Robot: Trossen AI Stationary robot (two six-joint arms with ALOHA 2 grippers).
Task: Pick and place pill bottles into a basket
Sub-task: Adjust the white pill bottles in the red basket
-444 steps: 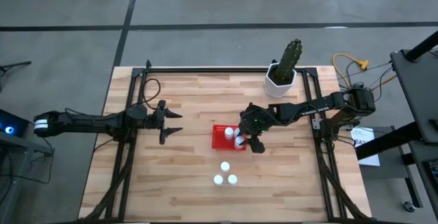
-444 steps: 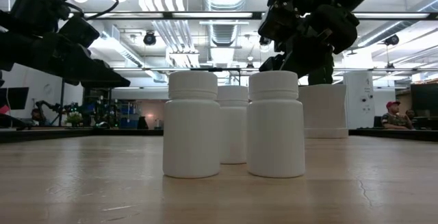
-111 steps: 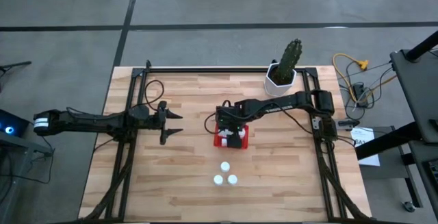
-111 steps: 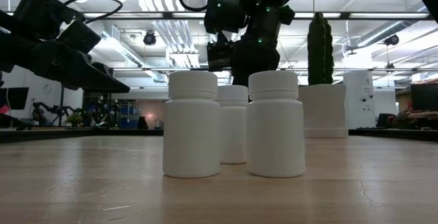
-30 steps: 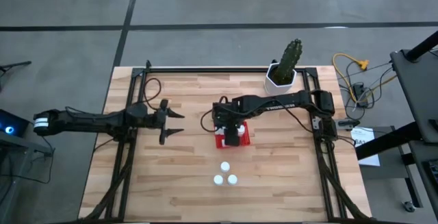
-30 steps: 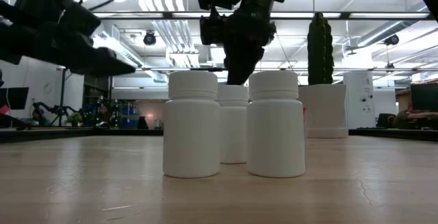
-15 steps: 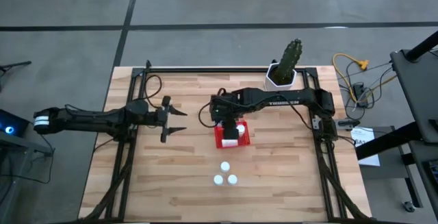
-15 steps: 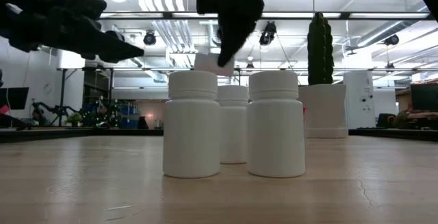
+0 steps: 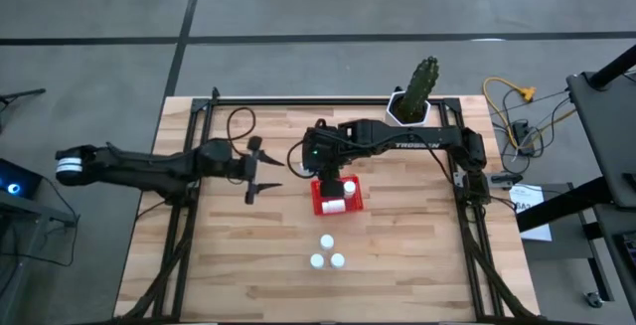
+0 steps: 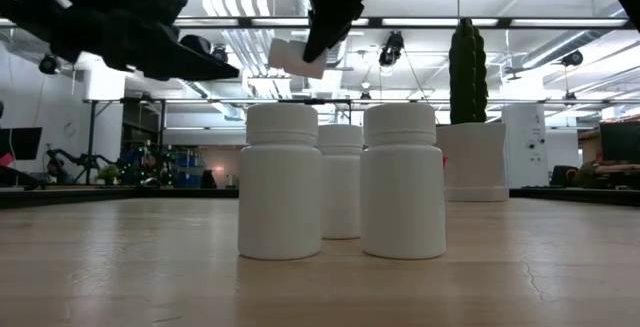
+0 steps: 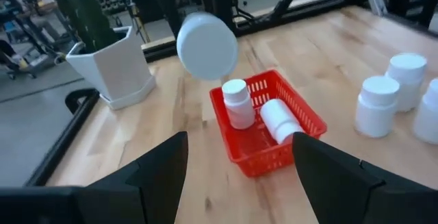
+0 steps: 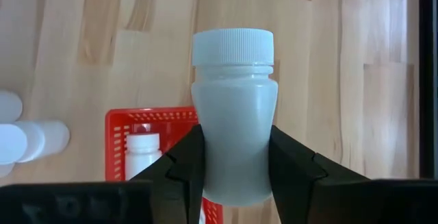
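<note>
My right gripper (image 9: 323,169) hangs above the red basket (image 9: 317,205), shut on a white pill bottle (image 12: 234,142). That bottle also shows in the low view (image 10: 295,57) and the left wrist view (image 11: 207,46). Inside the basket (image 11: 274,157) one bottle stands upright (image 11: 236,104) and another lies on its side (image 11: 280,122). Three more bottles (image 9: 326,255) stand on the table near its front edge. Left of the basket, my left gripper (image 9: 270,174) is open, pointing toward it and touching nothing. My right gripper pinches the bottle's body (image 12: 205,157) between its two fingers, below the shoulder, on opposite sides. The fingers slant down from above and lie along the bottle, whose cap (image 12: 233,46) points away from the wrist. The bottle is tilted and hangs clear above the basket.
A white pot with a green cactus (image 9: 408,114) stands at the table's far edge, right of the basket. Dark rails (image 9: 189,226) run along the table's left and right sides. Bare wood lies between the basket and the three standing bottles (image 10: 340,182).
My right gripper has risen from the basket with a bottle, which now hangs tilted above it, and has rolled a little. My left gripper has moved toward the table's right, closer to the basket, and slightly up, still open.
</note>
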